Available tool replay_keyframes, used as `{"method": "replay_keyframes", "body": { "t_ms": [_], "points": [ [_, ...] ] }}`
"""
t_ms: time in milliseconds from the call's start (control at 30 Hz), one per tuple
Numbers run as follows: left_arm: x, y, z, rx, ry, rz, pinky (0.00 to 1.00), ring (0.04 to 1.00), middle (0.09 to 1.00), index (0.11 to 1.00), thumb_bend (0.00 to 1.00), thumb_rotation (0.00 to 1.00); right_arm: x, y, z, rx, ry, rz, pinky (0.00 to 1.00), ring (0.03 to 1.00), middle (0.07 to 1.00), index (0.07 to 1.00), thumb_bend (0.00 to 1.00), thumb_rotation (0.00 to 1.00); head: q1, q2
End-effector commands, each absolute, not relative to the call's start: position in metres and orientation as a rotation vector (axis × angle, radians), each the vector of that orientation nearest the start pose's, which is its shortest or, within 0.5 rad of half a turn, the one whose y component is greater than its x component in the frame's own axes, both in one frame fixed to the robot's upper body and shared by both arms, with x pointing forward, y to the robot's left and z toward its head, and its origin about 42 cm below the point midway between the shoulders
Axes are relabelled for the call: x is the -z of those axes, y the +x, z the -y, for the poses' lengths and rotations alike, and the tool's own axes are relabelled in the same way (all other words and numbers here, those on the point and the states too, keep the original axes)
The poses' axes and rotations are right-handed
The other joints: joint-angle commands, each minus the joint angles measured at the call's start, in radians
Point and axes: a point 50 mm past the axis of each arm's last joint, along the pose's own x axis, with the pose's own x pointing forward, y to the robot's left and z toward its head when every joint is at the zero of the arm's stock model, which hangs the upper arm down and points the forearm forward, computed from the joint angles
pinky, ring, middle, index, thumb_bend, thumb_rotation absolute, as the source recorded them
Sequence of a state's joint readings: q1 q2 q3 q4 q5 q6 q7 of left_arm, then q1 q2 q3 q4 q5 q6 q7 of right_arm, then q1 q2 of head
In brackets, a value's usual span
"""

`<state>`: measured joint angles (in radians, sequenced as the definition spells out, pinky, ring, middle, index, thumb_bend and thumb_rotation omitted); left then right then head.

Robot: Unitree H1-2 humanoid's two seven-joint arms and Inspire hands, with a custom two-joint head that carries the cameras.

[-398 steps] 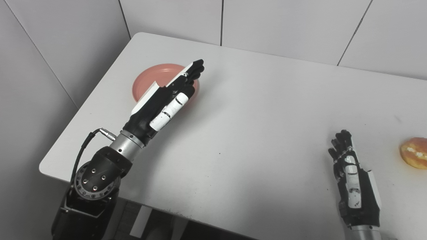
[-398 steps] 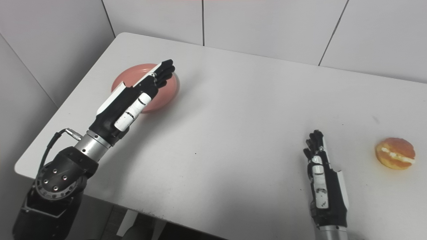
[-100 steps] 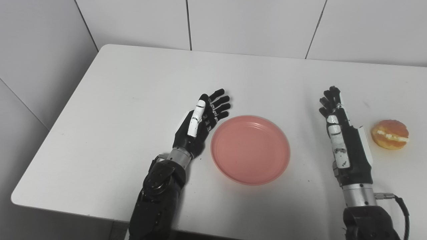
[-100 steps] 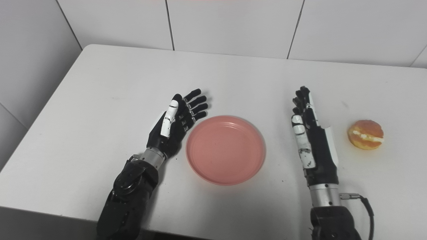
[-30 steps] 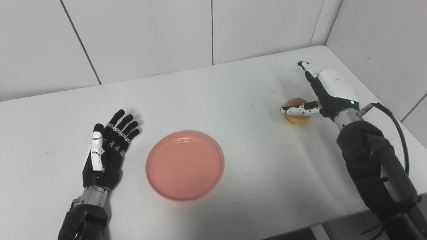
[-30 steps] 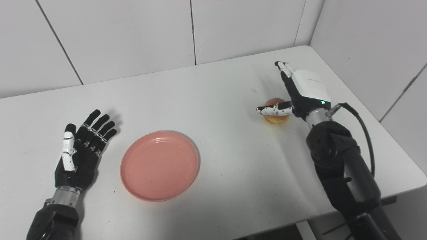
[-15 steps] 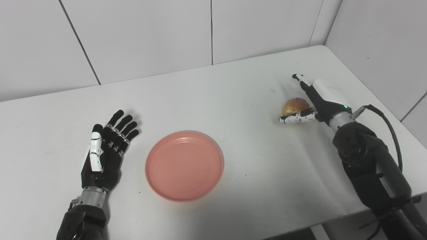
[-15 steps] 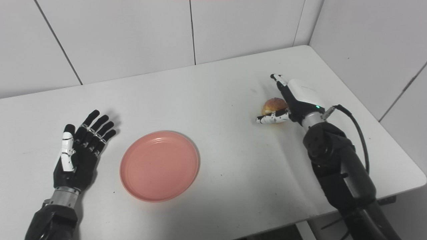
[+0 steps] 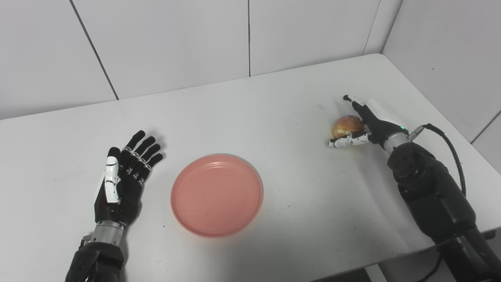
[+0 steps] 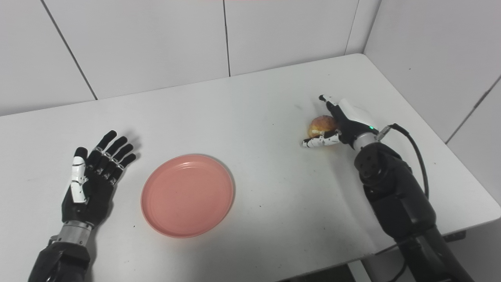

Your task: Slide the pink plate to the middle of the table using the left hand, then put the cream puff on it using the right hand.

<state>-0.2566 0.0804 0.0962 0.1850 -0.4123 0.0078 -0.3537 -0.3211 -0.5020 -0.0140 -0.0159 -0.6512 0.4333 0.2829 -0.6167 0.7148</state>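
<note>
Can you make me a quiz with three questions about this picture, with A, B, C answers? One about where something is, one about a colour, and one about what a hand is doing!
1. Where is the cream puff?
A. On the plate
B. On the table, at the right hand
C. In the left hand

2. What colour is the plate?
A. Pink
B. Blue
C. Green

3. What is the left hand doing?
A. Holding the plate
B. Making a fist
C. Lying open beside the plate, holding nothing

Answers:
1. B: the puff sits on the white table, far right of the plate, with the right hand around it, thumb in front and fingers behind.
2. A: the plate is plain pink and has nothing on it.
3. C: the fingers are spread apart and do not touch the plate.
</note>
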Motion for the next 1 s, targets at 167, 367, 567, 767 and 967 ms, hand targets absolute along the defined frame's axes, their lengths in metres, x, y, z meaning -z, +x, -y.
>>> {"method": "replay_keyframes", "body": {
  "t_ms": [167,367,567,767,967],
  "points": [
    [-0.1147,0.3502,-0.2358,0.299,-0.347,0.081,0.84,0.845,0.844,0.831,0.47,1.00,-0.2394,0.3858,0.3788,0.151,-1.091,-0.156,0.76,0.890,0.946,0.924,0.91,0.31,0.004,0.003],
    [-0.1151,0.3498,-0.2359,0.303,-0.355,0.079,0.85,0.852,0.854,0.841,0.47,1.00,-0.2393,0.3833,0.3811,0.150,-1.101,-0.175,0.76,0.883,0.924,0.916,0.90,0.29,0.003,0.005],
    [-0.1156,0.3493,-0.2355,0.300,-0.352,0.076,0.84,0.847,0.848,0.835,0.47,1.00,-0.2403,0.3812,0.3813,0.149,-1.107,-0.182,0.73,0.840,0.875,0.868,0.88,0.29,0.008,0.006],
    [-0.1158,0.3485,-0.2359,0.302,-0.352,0.076,0.85,0.853,0.857,0.843,0.47,0.99,-0.2390,0.3811,0.3793,0.125,-1.092,-0.183,0.71,0.792,0.827,0.811,0.85,0.25,0.008,0.006],
    [-0.1160,0.3484,-0.2349,0.301,-0.347,0.082,0.84,0.849,0.848,0.835,0.47,1.00,-0.2379,0.3815,0.3817,0.107,-1.070,-0.174,0.56,0.599,0.639,0.667,0.78,0.11,0.013,0.008]
  ]
}}
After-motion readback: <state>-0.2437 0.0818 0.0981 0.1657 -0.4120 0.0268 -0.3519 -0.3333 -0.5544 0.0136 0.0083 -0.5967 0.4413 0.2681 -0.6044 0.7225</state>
